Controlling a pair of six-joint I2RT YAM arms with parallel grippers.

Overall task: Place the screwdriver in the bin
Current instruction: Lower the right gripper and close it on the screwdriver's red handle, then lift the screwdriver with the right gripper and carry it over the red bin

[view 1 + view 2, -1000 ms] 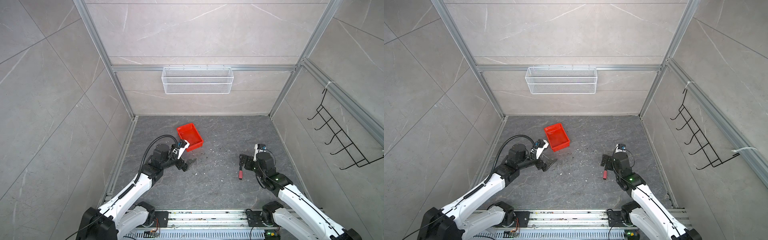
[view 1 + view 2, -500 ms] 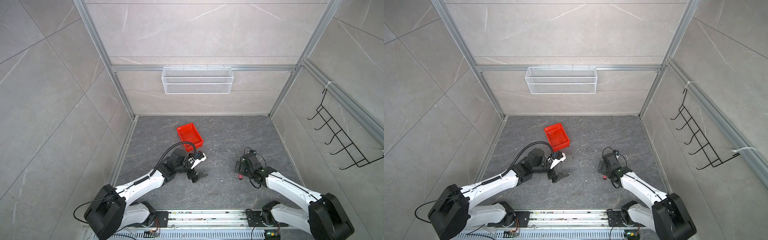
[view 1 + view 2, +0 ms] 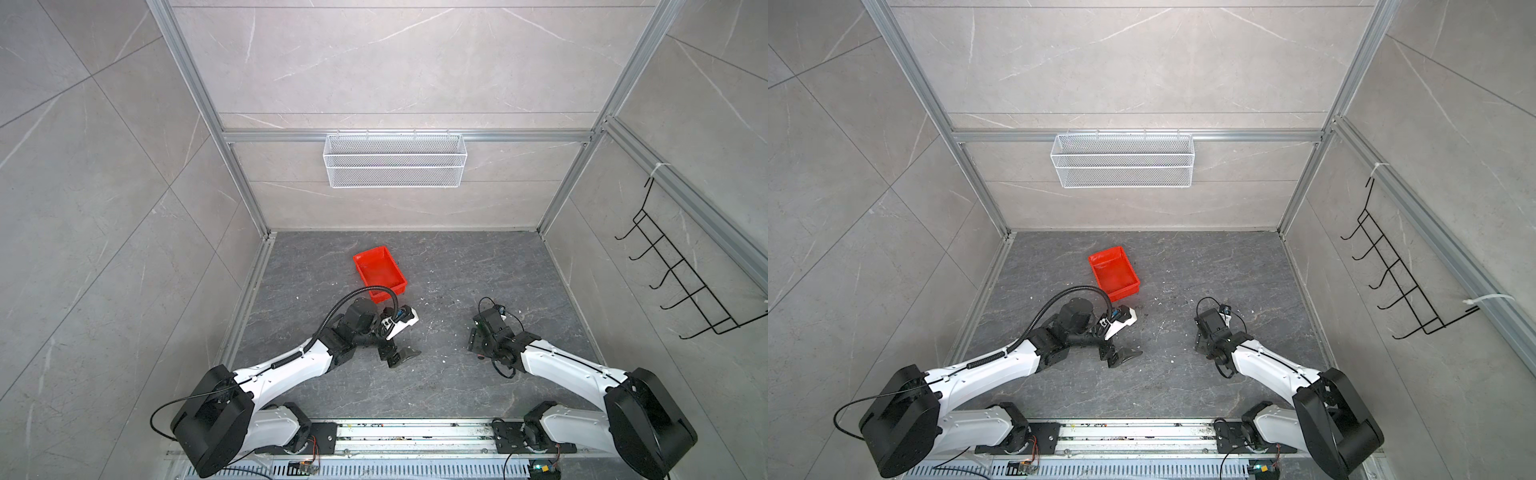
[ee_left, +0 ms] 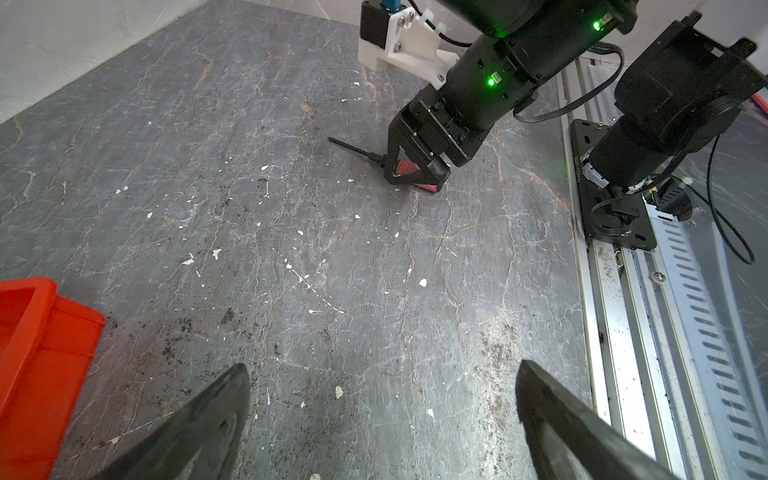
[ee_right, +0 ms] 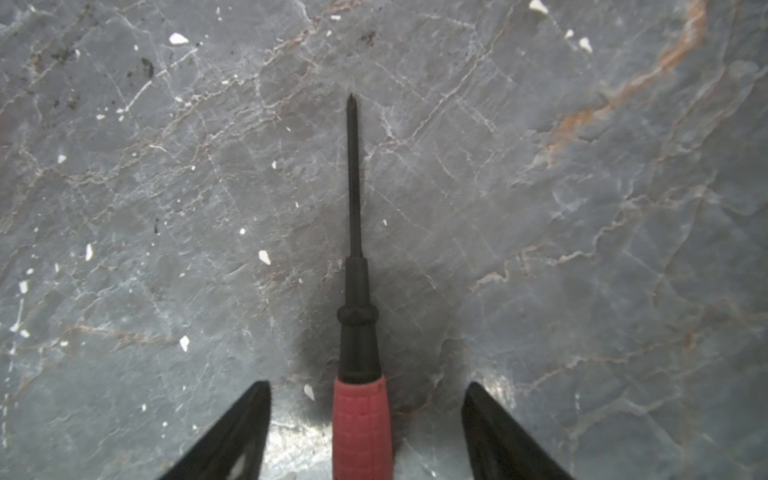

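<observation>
the screwdriver [image 5: 357,291] lies flat on the tabletop [image 5: 582,208], well apart from the bin [image 3: 380,272], off to the bin's right and nearer the robot than the bin is. the right jaws stand part-way open astride the red handle, with a clear gap on each side and nothing gripped yet. the left jaws are wide and empty, near the bin. to pick well, i'd centre the handle between the jaws so both sides meet it together and it doesn't roll. close firmly on the ribbed red part, not the thin shaft, then lift straight up before carrying it toward the bin.
</observation>
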